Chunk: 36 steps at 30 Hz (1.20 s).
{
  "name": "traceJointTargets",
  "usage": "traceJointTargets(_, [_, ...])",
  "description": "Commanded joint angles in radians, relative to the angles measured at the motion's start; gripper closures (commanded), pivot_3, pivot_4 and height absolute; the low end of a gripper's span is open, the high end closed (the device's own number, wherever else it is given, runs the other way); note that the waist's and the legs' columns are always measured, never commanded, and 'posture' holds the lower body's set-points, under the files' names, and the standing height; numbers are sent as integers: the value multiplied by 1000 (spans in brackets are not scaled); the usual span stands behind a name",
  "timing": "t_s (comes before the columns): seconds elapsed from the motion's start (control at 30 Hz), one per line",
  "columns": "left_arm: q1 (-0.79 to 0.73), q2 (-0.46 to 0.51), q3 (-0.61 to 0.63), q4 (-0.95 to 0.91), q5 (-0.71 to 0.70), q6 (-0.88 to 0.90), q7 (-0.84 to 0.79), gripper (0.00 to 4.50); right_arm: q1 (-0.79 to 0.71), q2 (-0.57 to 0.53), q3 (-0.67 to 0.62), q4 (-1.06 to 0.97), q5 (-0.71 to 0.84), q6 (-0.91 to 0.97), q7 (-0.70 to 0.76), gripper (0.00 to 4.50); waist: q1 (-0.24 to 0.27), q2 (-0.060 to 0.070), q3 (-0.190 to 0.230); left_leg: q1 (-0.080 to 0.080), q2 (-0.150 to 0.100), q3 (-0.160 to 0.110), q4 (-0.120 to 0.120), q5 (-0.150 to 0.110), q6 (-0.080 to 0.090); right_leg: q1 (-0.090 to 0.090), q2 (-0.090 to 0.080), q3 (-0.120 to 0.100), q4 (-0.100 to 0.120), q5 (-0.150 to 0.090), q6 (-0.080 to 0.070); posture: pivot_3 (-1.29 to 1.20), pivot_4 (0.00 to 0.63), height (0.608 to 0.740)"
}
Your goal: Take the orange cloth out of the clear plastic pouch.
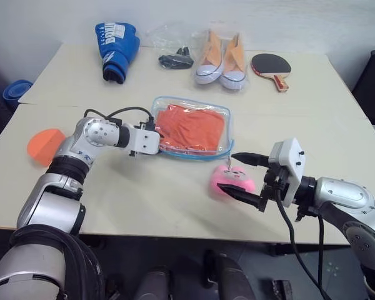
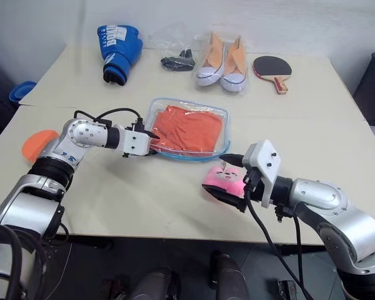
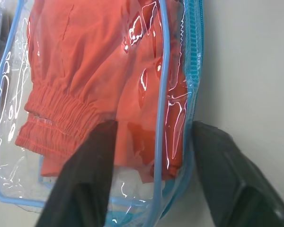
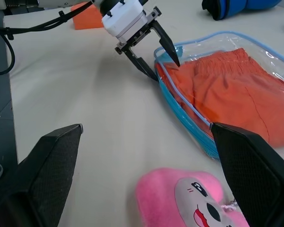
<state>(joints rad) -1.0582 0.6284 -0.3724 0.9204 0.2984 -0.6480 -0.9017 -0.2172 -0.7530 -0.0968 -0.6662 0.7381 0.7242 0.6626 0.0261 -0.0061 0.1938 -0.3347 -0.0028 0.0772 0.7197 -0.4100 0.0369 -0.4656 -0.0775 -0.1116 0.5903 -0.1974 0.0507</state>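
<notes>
head cameras looking forward and down over the table [image 1: 175, 206], left wrist camera close along its fingers [image 3: 85, 179] at the pouch [image 3: 163, 118], right wrist camera farther back, showing that pouch beyond its fingers

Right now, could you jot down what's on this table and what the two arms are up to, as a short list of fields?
pouch: clear plastic pouch, mid-table
contents: orange cloth, inside
charm: pink plush charm, beside pouch's near edge
left gripper: astride pouch's blue-edged end, one finger over the top, one outside
right gripper: open, above the charm
far edge: blue boxing glove, sneakers, table tennis paddle
</notes>
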Motion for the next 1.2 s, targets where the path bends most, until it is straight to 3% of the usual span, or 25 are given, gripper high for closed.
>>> traceJointTargets(0.03, [32,14,21,-59,-36,-6,-59,3542,0,-23,-26,-35,10,-6,15,0,-1,0,0,0,0,0,0,0,0,0,0,0,0,0,0,0,150,740])
traceJointTargets(0.13, [115,42,45,-210,-77,74,-107,4438,6,-36,-29,-37,15,-5,27,0,-2,0,0,0,0,0,0,0,0,0,-1,0,0,0,0,0,150,740])
traceJointTargets(0.37, [413,141,147,-784,-145,431,-143,4438,40,-53,-33,-44,20,-5,55,0,-4,0,0,0,2,-2,0,0,0,0,-1,7,-1,0,0,0,150,740])
traceJointTargets(0.53, [529,143,166,-975,-121,591,-103,4438,60,-66,-10,-56,-3,-12,76,0,1,0,0,0,1,-3,1,0,0,2,-2,7,-1,0,0,0,150,740])
traceJointTargets(0.67, [532,132,161,-985,-93,620,-70,4438,77,-93,-16,-59,-24,-20,96,0,1,0,0,0,1,-4,1,0,0,2,-2,7,-1,0,0,0,150,740])
traceJointTargets(0.93, [556,133,231,-985,-203,689,-91,2292,157,-178,-8,-25,-193,-90,102,0,0,0,0,0,1,-4,1,0,0,2,-2,7,-1,0,0,0,150,740])
traceJointTargets(1.03, [599,161,302,-1035,-354,757,-178,2292,171,-178,54,15,-288,-140,102,0,-5,0,0,0,1,-4,1,0,0,2,-1,7,-1,0,0,0,150,740])
traceJointTargets(1.2, [604,247,453,-1105,-645,1025,-313,2292,157,-142,137,107,-367,-196,119,0,-5,0,0,0,2,-4,1,0,-1,1,-1,7,0,-1,-1,0,150,740])
